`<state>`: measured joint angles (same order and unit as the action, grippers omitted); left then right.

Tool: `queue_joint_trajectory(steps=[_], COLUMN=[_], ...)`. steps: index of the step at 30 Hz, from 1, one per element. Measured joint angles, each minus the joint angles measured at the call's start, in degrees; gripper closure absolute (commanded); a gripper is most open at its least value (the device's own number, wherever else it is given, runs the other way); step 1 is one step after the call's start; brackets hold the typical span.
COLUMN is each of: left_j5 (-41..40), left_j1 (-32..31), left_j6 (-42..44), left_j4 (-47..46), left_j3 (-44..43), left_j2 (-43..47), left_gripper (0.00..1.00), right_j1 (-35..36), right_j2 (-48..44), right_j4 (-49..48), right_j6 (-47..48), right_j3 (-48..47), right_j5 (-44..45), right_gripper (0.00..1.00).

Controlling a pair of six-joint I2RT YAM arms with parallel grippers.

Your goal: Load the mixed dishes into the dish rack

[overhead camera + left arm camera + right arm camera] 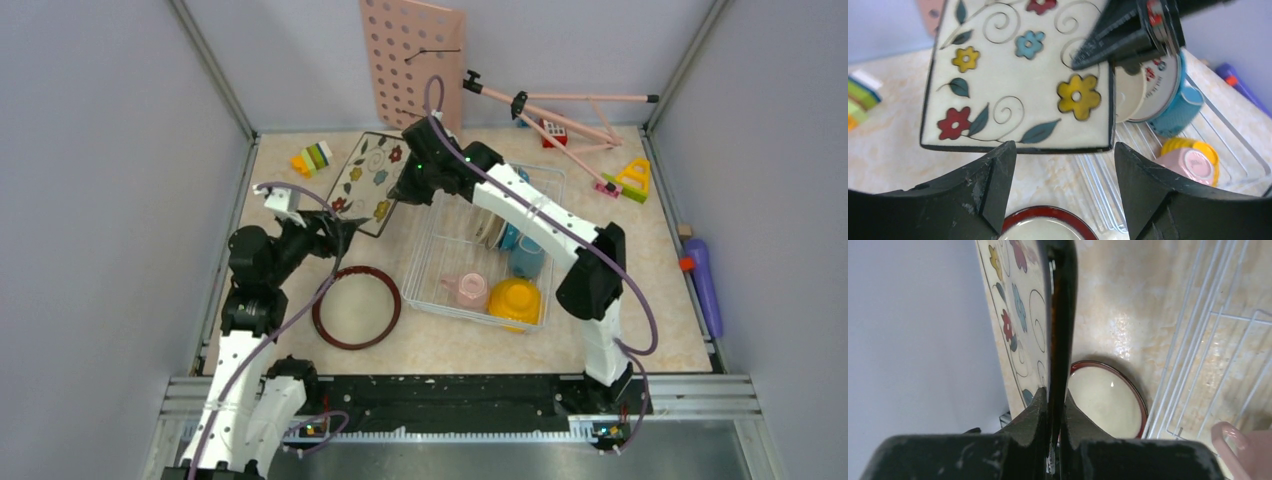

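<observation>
My right gripper (405,190) is shut on the right edge of the square floral plate (368,182), which it holds tilted left of the dish rack (425,262). The right wrist view shows both fingers (1040,412) pinching the plate's dark rim (1060,315). My left gripper (345,232) stands open just before the plate's near edge (1018,147), holding nothing. The brown-rimmed plate (356,306) lies flat on the table below it. In the rack sit a pink cup (468,288), a yellow bowl (515,298), a blue-grey mug (527,255) and upright plates (490,230).
A pink pegboard (412,60) leans on the back wall beside a pink folding stand (560,110). Toy blocks (312,158) lie at the back left and a yellow toy (632,178) at the back right. A purple object (706,285) lies along the right edge.
</observation>
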<state>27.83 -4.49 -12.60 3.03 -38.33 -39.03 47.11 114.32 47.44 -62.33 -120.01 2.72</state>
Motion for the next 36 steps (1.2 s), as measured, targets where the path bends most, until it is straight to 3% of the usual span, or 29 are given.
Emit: queue_joint_trajectory(steps=[8, 12, 21, 29, 32, 34, 36], left_j5=[2.78, 0.42, -13.86, -27.98, -31.93, -34.75, -36.85], left_j1=[-12.48, -19.39, -34.01, -44.06, -45.66, -46.42, -47.04], left_j6=[21.07, 31.63, 51.47, 59.52, 60.87, 61.90, 62.71], left_j4=[3.69, 8.59, 15.87, 17.44, 16.13, 14.05, 11.82], left_j3=[-4.17, -6.86, -9.38, -9.42, -9.40, -9.22, -8.74], left_j2=[-0.15, -0.83, -7.63, -12.46, -13.38, -14.03, -14.69], left_gripper=[0.09, 0.08, 0.08, 0.09, 0.15, 0.27, 0.72], right_j1=[-3.58, -4.70, -4.96, -5.25, -5.53, -5.66, -5.66], right_j2=[-8.07, -11.50, -16.28, -23.26, -24.90, -25.24, -25.42], right_j4=[3.54, 4.74, 8.24, 6.29, 4.57, 3.43, 1.77], right_j6=[3.23, 4.22, 4.09, 1.29, -0.37, -1.49, -2.69], right_j3=[2.82, 7.43, 14.64, 21.90, 24.20, 25.22, 26.38], right_j5=[0.33, 0.11, -3.76, -7.80, -10.16, -11.87, -13.29], right_gripper=[1.00, 1.00, 1.00, 1.00, 1.00, 1.00, 0.94])
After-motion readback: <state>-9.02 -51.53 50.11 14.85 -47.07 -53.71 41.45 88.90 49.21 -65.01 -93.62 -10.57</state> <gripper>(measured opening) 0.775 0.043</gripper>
